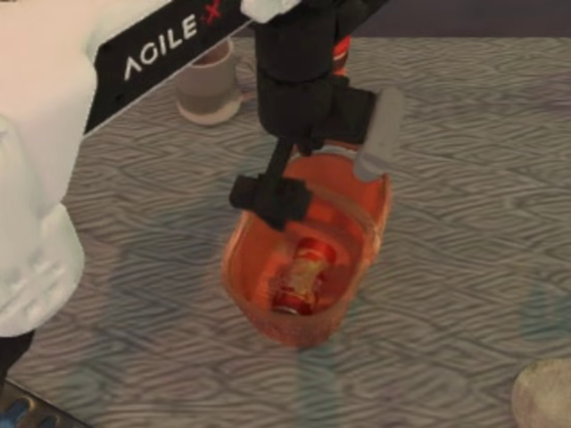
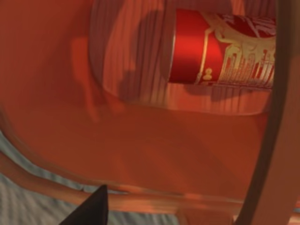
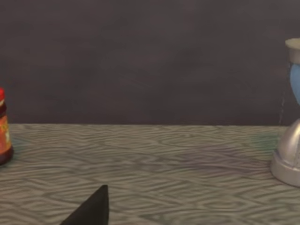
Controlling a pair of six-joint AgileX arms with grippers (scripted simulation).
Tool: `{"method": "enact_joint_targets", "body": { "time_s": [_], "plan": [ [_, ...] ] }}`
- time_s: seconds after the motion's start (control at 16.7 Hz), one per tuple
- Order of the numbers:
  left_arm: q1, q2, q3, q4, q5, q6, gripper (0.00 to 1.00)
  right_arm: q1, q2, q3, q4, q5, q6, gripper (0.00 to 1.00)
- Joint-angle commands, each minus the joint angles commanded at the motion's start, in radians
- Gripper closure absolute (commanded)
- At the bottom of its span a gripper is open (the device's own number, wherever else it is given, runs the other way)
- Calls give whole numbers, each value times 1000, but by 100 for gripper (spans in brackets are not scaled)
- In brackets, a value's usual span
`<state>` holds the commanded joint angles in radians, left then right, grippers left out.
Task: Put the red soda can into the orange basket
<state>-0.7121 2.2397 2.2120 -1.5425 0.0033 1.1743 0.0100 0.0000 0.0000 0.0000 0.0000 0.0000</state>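
The red soda can (image 1: 303,275) lies on its side on the floor of the orange basket (image 1: 234,267), which stands mid-table. In the left wrist view the can (image 2: 220,49) rests free beyond the basket's inner wall (image 2: 140,140), with nothing touching it. My left gripper (image 1: 268,201) hangs over the basket's far end, just above the rim and clear of the can. It is open and holds nothing; one dark fingertip (image 2: 96,208) shows. My right arm is outside the top view. Its wrist view shows one fingertip (image 3: 98,206) low over bare table.
A grey mug (image 1: 210,85) stands behind the basket to the left. A red-orange jar (image 3: 3,126) sits at the table's far side, mostly hidden by my left arm in the top view. An hourglass (image 3: 290,140) stands at the far right (image 1: 544,392).
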Motion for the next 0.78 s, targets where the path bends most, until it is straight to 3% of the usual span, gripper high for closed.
{"method": "enact_joint_targets", "body": {
  "time_s": [0.72,0.78],
  "plan": [
    [1,-18,-110,92,0,0,0,0,0,0,0,0,0,0],
    [1,-18,-110,92,0,0,8,0,0,0,0,0,0,0]
  ]
}}
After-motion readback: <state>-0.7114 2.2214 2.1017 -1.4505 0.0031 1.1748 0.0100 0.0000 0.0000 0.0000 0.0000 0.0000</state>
